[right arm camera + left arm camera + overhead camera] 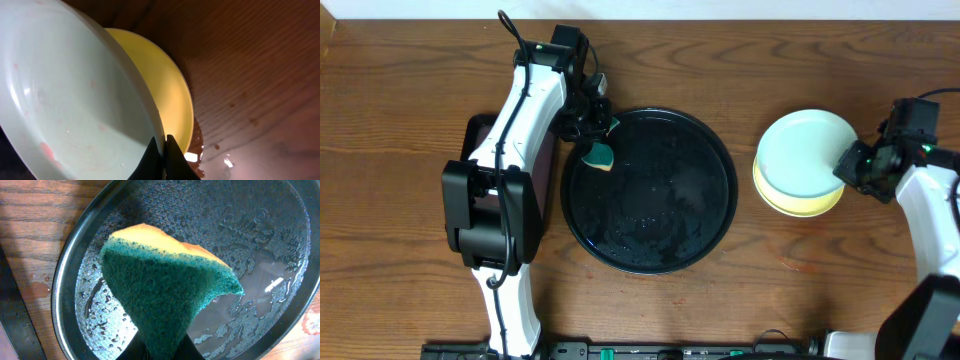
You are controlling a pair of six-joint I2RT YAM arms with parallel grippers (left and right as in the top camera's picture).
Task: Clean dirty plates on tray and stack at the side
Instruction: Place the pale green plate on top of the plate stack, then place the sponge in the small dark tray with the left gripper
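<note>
The black tray [650, 190] sits wet and bare of plates at the table's middle; it fills the left wrist view [260, 240]. My left gripper [597, 140] is shut on a green and yellow sponge [600, 156], held over the tray's left rim; the sponge shows in the left wrist view [165, 285]. A pale turquoise plate [805, 150] is held above a pale yellow plate [800, 205] at the right. My right gripper [850, 160] is shut on the turquoise plate's right rim [75, 90], with the yellow plate [170, 90] below. A third plate is not visible.
A dark brown rectangular tray [480, 135] lies under my left arm, left of the black tray. Water drops lie on the wood by the yellow plate. The table's far edge runs along the top of the overhead view.
</note>
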